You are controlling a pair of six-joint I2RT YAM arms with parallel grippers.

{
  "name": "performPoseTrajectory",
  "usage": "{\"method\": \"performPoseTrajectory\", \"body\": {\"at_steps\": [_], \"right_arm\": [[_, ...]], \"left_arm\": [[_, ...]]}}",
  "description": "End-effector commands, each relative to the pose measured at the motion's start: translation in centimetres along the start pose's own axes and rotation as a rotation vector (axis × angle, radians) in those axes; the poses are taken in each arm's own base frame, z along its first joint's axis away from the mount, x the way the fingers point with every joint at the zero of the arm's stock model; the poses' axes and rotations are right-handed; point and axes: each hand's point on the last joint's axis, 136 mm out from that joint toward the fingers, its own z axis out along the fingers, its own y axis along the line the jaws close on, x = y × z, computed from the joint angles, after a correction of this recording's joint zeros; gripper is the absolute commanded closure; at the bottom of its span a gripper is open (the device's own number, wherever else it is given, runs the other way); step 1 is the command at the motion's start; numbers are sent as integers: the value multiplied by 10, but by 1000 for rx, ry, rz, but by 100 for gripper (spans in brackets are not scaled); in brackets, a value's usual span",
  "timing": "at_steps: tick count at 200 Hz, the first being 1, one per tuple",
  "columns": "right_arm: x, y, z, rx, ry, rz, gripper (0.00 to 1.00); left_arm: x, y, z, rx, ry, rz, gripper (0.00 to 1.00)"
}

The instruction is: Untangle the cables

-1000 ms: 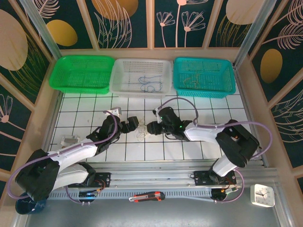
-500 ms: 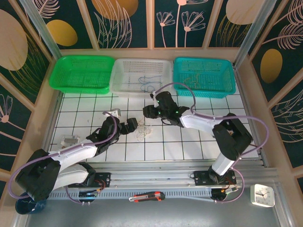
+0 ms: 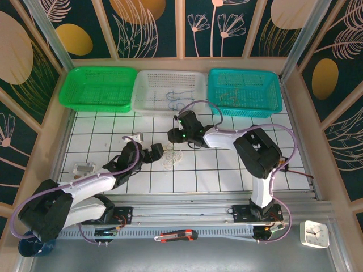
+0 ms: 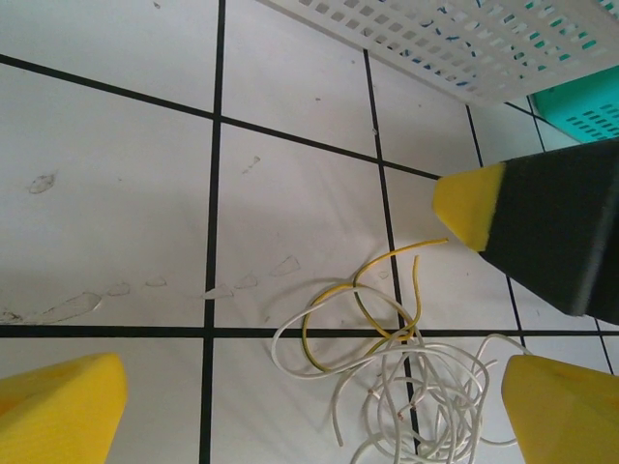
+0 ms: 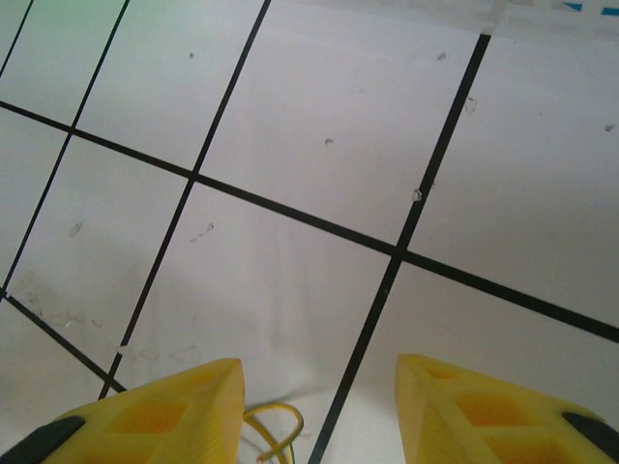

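A small tangle of cables (image 3: pixel 172 159) lies on the gridded table between the two grippers. In the left wrist view it is a knot of thin white cables (image 4: pixel 435 391) with one yellow-olive cable (image 4: pixel 382 290) looping out of it. My left gripper (image 3: pixel 159 151) sits just left of the tangle, open wide (image 4: pixel 311 396), with the cables on the table between its fingers. My right gripper (image 3: pixel 173 135) hovers just beyond the tangle, open (image 5: pixel 319 406). A yellow cable loop (image 5: pixel 279 425) lies below, beside its left finger (image 5: pixel 174 411), not pinched.
Three baskets line the far edge: green (image 3: pixel 76 97), white (image 3: pixel 143 95) with blue cables (image 3: pixel 181 103) inside, and teal (image 3: pixel 271 96) holding yellowish cables. A small clear object (image 3: pixel 85 168) lies at the left. A box cutter (image 3: pixel 176 235) and a white timer (image 3: pixel 313 233) rest on the near rail.
My right gripper has swung from the right of the tangle to its far side, toward the white basket, and opened a little. The left arm has barely moved.
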Motion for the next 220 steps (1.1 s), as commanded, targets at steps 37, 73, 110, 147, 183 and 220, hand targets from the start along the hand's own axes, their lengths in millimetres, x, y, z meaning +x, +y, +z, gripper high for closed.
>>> {"method": "performPoseTrajectory", "body": {"at_steps": [37, 73, 110, 147, 183, 220], "right_arm": [[5, 5, 16, -10, 23, -2, 58], [6, 4, 20, -7, 28, -6, 86], [-8, 15, 6, -35, -5, -21, 100], [-34, 35, -29, -89, -84, -28, 100], [-57, 53, -64, -144, -158, -27, 100], [-73, 72, -96, -203, -217, -27, 100]], "left_arm": [[-4, -3, -1, 26, -19, -18, 1], [-4, -3, -1, 30, -19, -15, 1], [-2, -2, -1, 28, -15, -12, 1], [-4, -6, -2, 42, -16, 5, 1], [-6, -17, -1, 88, -11, 29, 1], [-11, -37, 1, 168, -5, 68, 1]]}}
